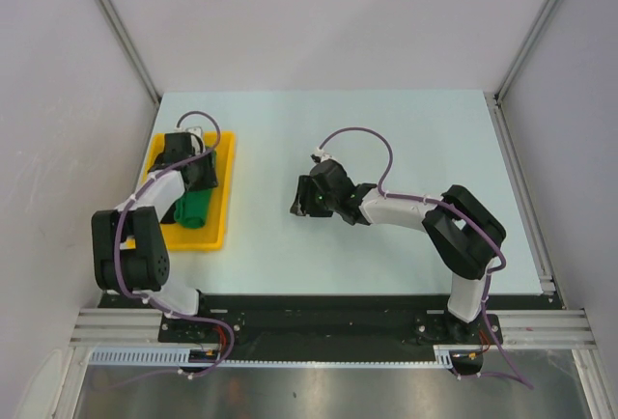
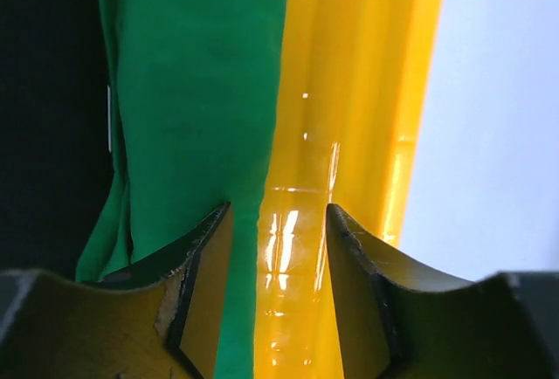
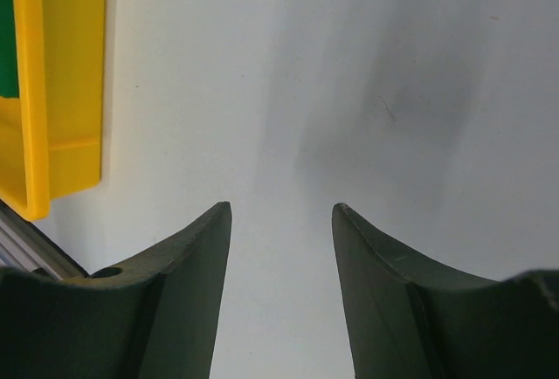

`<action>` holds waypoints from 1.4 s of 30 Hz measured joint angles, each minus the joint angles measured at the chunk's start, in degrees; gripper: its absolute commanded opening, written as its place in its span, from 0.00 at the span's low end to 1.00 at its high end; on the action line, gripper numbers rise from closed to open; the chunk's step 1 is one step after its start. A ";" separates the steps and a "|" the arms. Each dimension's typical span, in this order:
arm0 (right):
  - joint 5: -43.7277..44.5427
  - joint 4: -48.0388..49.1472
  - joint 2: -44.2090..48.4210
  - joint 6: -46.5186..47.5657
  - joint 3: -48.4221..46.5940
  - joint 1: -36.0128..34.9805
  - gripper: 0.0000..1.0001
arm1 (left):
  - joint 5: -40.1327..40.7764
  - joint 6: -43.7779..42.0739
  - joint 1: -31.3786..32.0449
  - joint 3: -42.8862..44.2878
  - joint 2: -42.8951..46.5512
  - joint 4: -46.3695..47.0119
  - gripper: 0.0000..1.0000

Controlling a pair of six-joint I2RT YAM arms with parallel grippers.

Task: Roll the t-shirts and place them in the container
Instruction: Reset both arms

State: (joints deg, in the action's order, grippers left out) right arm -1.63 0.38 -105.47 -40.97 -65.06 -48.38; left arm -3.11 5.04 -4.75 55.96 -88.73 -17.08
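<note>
The bright green t-shirt (image 1: 191, 211) lies as a long roll in the yellow tray (image 1: 218, 231). In the left wrist view the green roll (image 2: 192, 91) runs lengthwise beside a black mass (image 2: 44, 134) at the far left, apparently the black t-shirt. My left gripper (image 1: 200, 180) hovers low over the tray, its jaws (image 2: 278, 213) apart. One finger is above the green roll's edge and the other above the bare tray floor (image 2: 367, 134); it grips nothing. My right gripper (image 1: 299, 197) hangs open over the bare table, with nothing between its fingers (image 3: 281, 209).
The tray stands at the table's left side, its right wall (image 2: 419, 91) next to pale table surface. The right wrist view catches a corner of the tray (image 3: 61, 65) at the upper left. Grey walls enclose the table on three sides.
</note>
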 measured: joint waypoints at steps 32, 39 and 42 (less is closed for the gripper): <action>8.85 -11.72 16.22 2.75 0.00 1.33 0.61 | 0.74 8.59 15.02 -1.53 19.76 -0.61 1.00; 17.33 -21.09 26.88 2.82 0.22 1.81 0.65 | 3.41 13.16 35.04 -3.87 23.91 0.50 1.00; 20.48 -24.48 32.17 1.92 2.08 1.55 0.67 | 4.81 14.69 44.17 -6.93 23.52 2.05 0.99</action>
State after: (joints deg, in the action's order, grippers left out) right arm 18.85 -24.10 -73.30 -39.05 -62.98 -46.83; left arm 1.69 19.73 39.42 49.04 -65.21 -15.03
